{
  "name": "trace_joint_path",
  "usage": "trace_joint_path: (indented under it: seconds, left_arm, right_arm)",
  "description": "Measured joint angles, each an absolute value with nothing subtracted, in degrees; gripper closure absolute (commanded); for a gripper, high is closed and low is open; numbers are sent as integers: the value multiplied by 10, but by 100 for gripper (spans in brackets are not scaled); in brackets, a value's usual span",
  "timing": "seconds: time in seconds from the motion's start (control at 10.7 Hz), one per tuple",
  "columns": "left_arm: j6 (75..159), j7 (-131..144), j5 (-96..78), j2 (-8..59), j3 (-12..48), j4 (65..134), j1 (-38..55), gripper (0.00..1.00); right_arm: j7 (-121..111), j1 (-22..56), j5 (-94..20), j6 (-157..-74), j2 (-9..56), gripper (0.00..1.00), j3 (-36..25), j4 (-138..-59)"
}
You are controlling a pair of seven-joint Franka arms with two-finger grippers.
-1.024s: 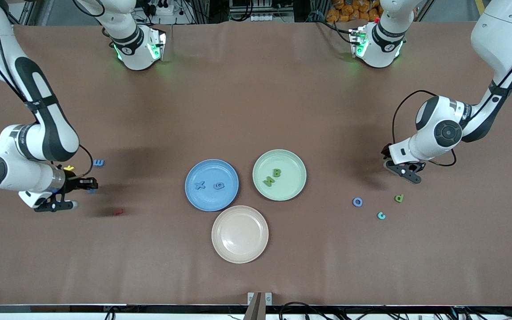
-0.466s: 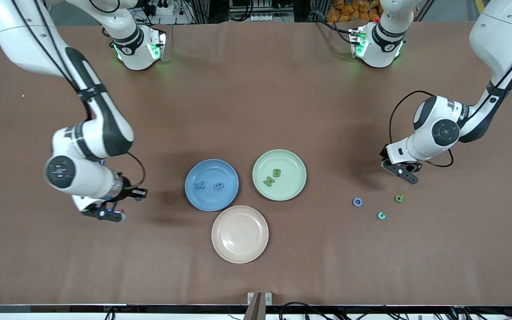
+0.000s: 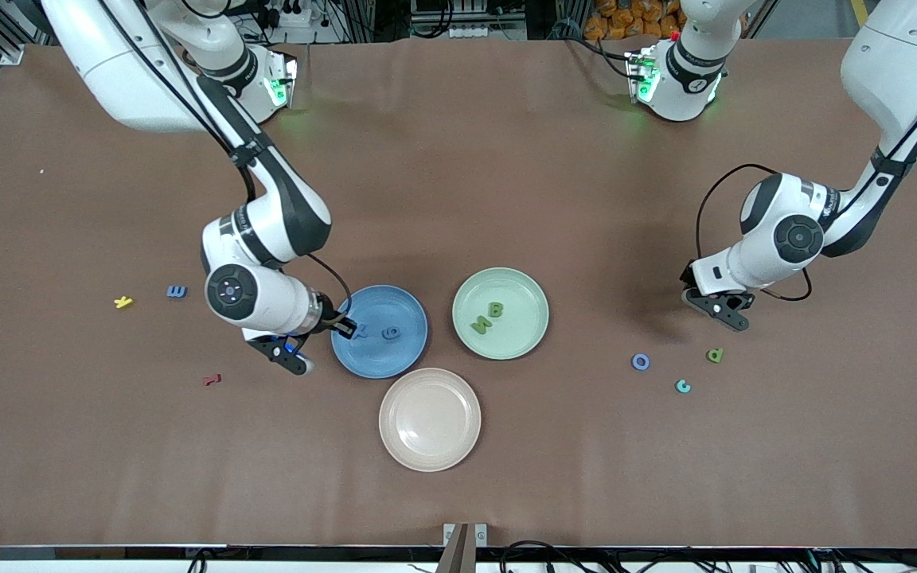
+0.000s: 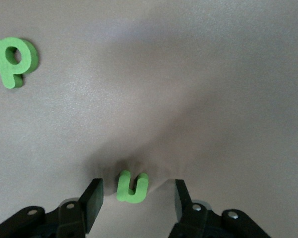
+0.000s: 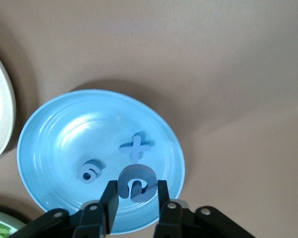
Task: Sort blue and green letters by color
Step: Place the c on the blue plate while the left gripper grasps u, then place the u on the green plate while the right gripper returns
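Right end effector [image 5: 134, 196] carried blue letter [image 5: 136, 182] over blue plate [image 5: 54, 144].

Front cam: high, facing the robot bases at 12 o'clock, whole table in frame. Right wrist cam: close, looking down on the round blue plastic plate [image 5: 64, 148], shared with front [image 3: 403, 358]. Left wrist cam: close above brown table covering [image 4: 213, 74].

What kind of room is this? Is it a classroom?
More likely a robot lab: four robot arms bolted at a covered table, cables and metal racks along its edge, toy letters laid out for practice.
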State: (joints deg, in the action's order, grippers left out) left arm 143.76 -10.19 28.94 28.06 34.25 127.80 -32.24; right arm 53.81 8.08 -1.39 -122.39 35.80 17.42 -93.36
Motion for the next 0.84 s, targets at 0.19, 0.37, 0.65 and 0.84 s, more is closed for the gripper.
trace_joint_path:
  seconds: [0.19, 0.37, 0.65, 0.84]
  left_arm:
    - [1438, -102, 289, 283, 343, 1278, -322, 53]
    - [1438, -102, 289, 285, 342, 1277, -322, 81]
    - [1438, -102, 289, 285, 343, 1272, -322, 100]
    - [1440, -101, 289, 286, 343, 1268, -317, 100]
  right_arm:
    - [556, 80, -14, -1226, 364, 0, 170, -931]
    - [501, 61, -13, -1213, 364, 0, 162, -929]
    - [323, -27, 7, -1177, 363, 0, 158, -931]
    - [238, -82, 45, -1175, 355, 0, 158, -952]
